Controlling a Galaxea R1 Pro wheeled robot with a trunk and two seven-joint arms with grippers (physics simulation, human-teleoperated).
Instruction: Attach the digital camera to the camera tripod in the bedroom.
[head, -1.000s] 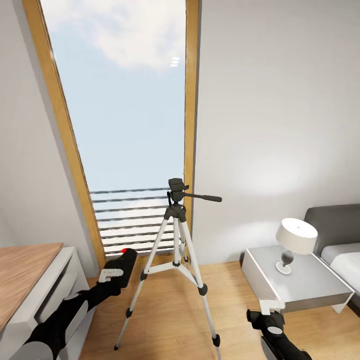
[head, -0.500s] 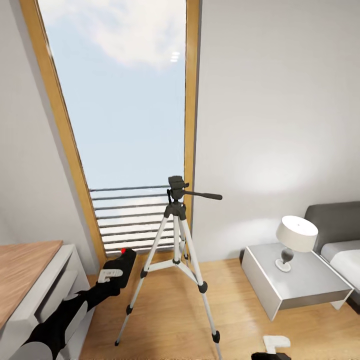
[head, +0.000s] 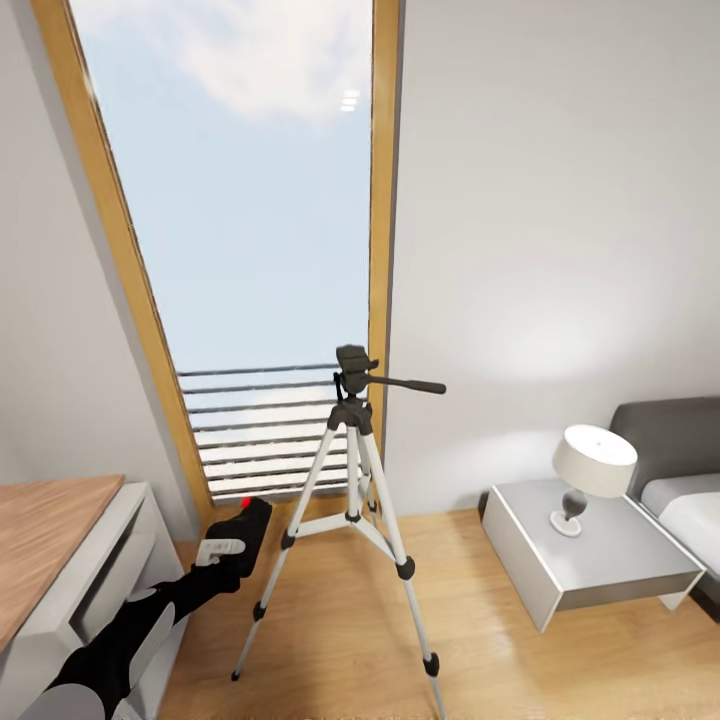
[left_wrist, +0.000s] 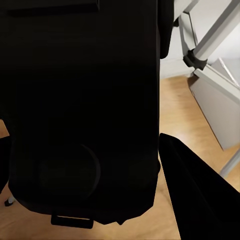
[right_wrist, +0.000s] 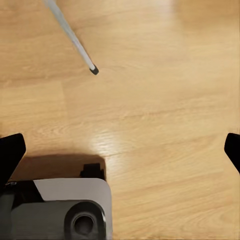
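The left gripper is clamped around the small matte-black digital camera with a red button, holding it low beside the wood-topped white tabletop, left of the tall silver-legged camera tripod. From the left wrist, the camera's dark body blocks most of the sight. The tripod stands on the light wood floor before the wood-framed window with a slatted railing, its black head and pan handle bare. A grey nightstand with a white lamp sits right, beside the grey bed. The right gripper hangs spread open above the floor, near one tripod foot.
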